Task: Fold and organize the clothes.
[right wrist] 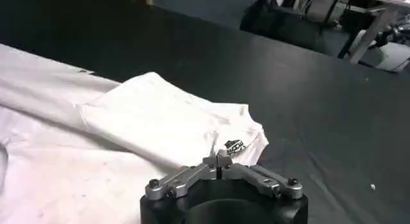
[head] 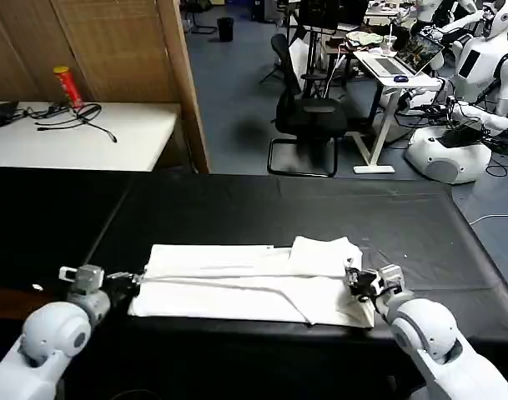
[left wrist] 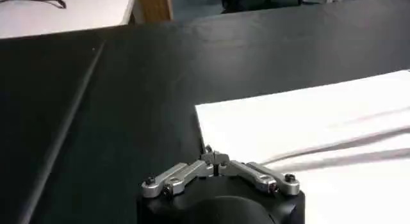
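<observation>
T-shirt (head: 249, 283), part-folded into a long band, lay at table (head: 237, 208) centre; left gripper (head: 128, 277) at its 9 o'clock end and right gripper (head: 356, 282) at 3 o'clock, both pinched together on cloth; risk: uneven pull could drag folds askew.

The robot has round white arms with grey bands. The left gripper (left wrist: 216, 161) and right gripper (right wrist: 218, 162) have silver metal fingers with small screws on black round bases.
</observation>
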`<move>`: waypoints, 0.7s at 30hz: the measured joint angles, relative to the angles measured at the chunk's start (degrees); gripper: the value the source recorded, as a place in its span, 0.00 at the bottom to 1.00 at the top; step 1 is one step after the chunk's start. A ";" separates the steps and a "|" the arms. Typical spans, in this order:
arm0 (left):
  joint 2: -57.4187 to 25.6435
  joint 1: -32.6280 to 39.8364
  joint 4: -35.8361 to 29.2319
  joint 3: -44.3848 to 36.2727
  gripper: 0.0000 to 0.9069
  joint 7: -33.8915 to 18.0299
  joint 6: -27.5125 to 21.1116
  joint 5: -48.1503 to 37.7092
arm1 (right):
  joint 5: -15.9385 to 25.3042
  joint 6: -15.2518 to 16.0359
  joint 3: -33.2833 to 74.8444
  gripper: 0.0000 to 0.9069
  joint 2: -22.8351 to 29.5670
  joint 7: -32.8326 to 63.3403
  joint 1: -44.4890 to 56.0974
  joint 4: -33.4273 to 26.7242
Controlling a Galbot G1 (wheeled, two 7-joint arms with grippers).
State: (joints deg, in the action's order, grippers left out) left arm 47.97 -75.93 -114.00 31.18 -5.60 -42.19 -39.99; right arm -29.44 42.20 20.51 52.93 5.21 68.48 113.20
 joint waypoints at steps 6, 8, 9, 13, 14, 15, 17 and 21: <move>0.81 -0.69 -1.22 0.17 0.97 -1.38 0.00 1.76 | -1.92 0.00 1.41 0.97 -0.69 1.12 0.84 1.67; 0.81 -1.21 -2.08 0.67 0.97 -2.21 0.00 2.04 | -2.77 0.00 2.14 0.97 -0.93 1.48 1.00 2.52; 0.76 -1.50 -2.50 0.93 0.97 -2.60 0.00 2.08 | -3.17 0.00 2.47 0.97 -1.00 1.62 1.02 2.85; 0.73 -2.40 -5.01 2.40 0.97 -3.21 -0.01 1.95 | -4.34 -0.01 4.27 0.97 -0.57 1.71 0.75 4.06; 0.92 -2.32 -5.69 2.82 0.97 -3.49 0.00 2.01 | -4.79 -0.01 4.95 0.97 -0.34 1.71 0.52 4.05; 1.07 -2.17 -6.05 3.17 0.97 -3.70 0.00 2.01 | -5.06 -0.01 5.41 0.97 -0.11 1.89 0.28 3.98; 1.57 -1.41 -6.12 3.56 0.97 -3.79 0.00 1.04 | -5.10 -0.01 5.85 0.97 0.47 3.00 -0.56 3.27; 2.82 2.11 -3.84 3.08 0.97 -3.97 0.00 -3.26 | -4.51 -0.33 5.20 0.97 3.04 4.67 -4.21 -0.72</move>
State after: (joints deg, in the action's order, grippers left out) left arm 50.79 -73.82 -117.84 34.26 -9.57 -42.20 -43.25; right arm -33.94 41.87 25.71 55.97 9.87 64.26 112.48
